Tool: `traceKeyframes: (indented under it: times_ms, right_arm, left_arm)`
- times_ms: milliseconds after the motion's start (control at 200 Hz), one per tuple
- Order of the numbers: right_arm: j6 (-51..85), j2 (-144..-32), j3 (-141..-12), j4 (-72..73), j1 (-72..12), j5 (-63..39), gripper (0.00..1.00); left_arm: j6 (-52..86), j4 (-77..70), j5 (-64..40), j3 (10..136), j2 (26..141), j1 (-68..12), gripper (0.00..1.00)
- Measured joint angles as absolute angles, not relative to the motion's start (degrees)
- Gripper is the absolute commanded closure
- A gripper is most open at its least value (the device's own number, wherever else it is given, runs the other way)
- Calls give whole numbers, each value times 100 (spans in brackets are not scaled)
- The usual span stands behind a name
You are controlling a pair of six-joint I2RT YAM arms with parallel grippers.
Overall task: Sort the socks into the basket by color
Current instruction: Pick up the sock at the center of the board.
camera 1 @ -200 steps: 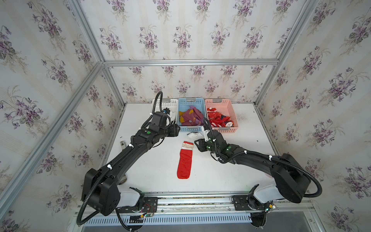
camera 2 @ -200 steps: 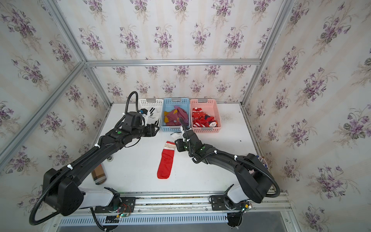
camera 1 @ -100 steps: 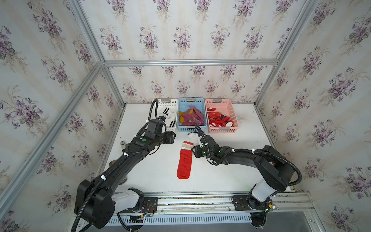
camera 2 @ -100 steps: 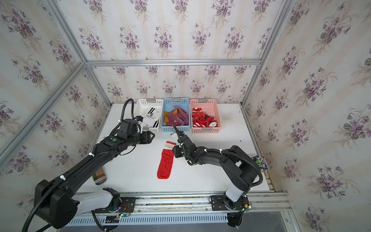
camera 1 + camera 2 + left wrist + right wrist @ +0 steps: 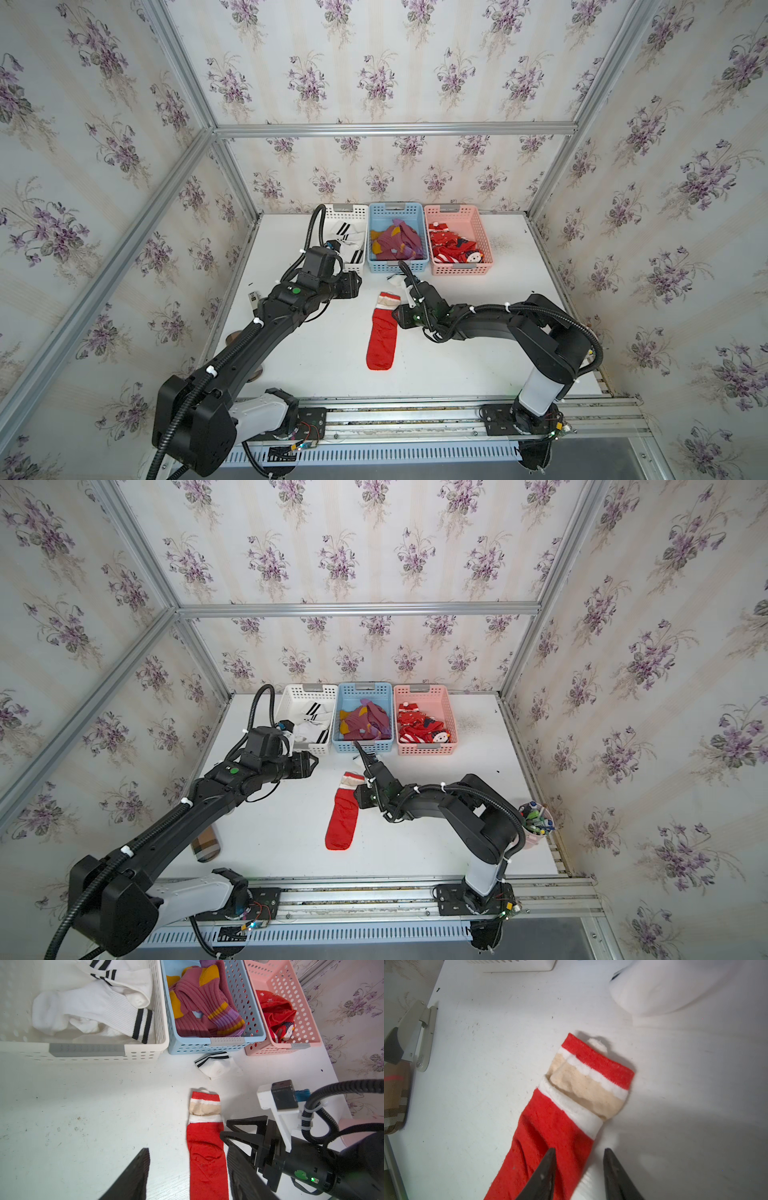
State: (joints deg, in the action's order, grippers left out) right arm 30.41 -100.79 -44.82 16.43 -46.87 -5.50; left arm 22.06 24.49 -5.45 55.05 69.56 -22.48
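Note:
A red sock (image 5: 382,332) (image 5: 343,812) with a white and beige cuff lies flat mid-table. My right gripper (image 5: 579,1150) (image 5: 397,318) is open and low at the sock's right edge: one finger is over the red fabric (image 5: 550,1126), the other over bare table. A small white sock with black stripes (image 5: 216,1066) (image 5: 395,280) lies in front of the blue basket (image 5: 398,264). My left gripper (image 5: 188,1149) (image 5: 355,284) hangs open and empty, left of the red sock's cuff (image 5: 204,1109). White socks fill the white basket (image 5: 349,266), maroon ones the blue, red ones the pink basket (image 5: 459,268).
The three baskets stand in a row at the table's back. A plaid case (image 5: 205,845) and a small clip-like item (image 5: 419,1036) lie by the left edge. A cup of pens (image 5: 536,818) stands at the right edge.
My left gripper has drawn back from the white basket toward the front. My right gripper has slid forward and left onto the red sock's edge, its jaws narrowing slightly.

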Motion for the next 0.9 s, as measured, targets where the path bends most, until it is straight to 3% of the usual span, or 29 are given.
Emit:
traceKeyframes:
  times_ms: [205, 904]
  right_arm:
    - [3111, -10232, -4604, 1680, -4698, -633, 65]
    - [3144, -10357, -4862, 1621, -4713, -666, 94]
  left_arm:
    - [2222, 2484, -543, 5505, 6960, -2231, 39]
    - [2224, 2521, -558, 5485, 6917, -2215, 38]
